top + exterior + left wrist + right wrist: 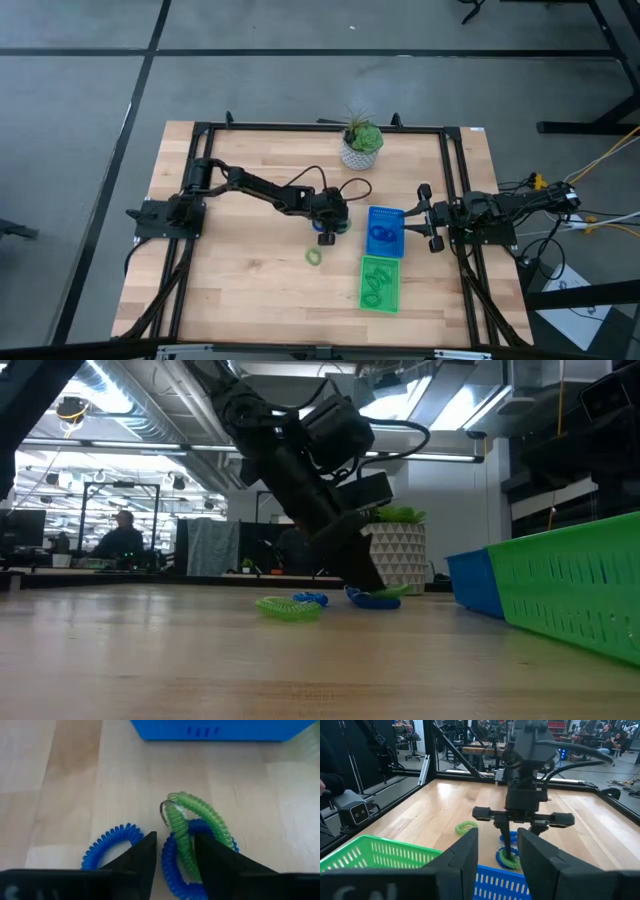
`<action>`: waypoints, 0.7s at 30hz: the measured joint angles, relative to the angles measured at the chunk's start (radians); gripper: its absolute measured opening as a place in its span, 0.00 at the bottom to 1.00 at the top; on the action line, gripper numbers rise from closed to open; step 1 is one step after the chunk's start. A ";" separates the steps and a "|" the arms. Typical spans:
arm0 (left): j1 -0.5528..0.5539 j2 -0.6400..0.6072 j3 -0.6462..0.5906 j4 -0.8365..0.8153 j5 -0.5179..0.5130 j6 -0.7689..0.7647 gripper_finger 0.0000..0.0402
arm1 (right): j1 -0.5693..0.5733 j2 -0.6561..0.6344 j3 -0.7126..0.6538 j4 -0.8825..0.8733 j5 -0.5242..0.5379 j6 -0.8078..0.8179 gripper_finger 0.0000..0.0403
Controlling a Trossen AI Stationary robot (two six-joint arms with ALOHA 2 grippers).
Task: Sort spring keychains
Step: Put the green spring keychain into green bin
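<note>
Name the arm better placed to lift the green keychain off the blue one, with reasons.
Left. The left gripper is already down at the table, fingers straddling the green keychain lying across a blue keychain. The right gripper waits beyond the blue tray.

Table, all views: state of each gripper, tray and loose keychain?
left gripper: down at the table, fingers open around a green keychain lying across a blue keychain
second blue keychain: loose on the table beside them
lone green keychain: loose, apart
blue tray: holds blue coils
green tray: holds green coils
right gripper: open, waiting by the trays
</note>
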 joint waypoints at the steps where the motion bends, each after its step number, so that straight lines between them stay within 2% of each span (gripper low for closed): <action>1: 0.000 0.000 0.000 0.004 0.000 0.001 0.30 | 0.000 0.000 0.000 0.000 0.000 0.000 0.34; 12: -0.005 0.000 -0.001 0.064 0.035 0.027 0.04 | 0.000 0.000 0.000 0.000 0.000 0.000 0.34; 21: -0.006 -0.035 -0.002 0.062 0.037 0.079 0.03 | 0.000 0.000 0.000 0.000 0.000 0.000 0.34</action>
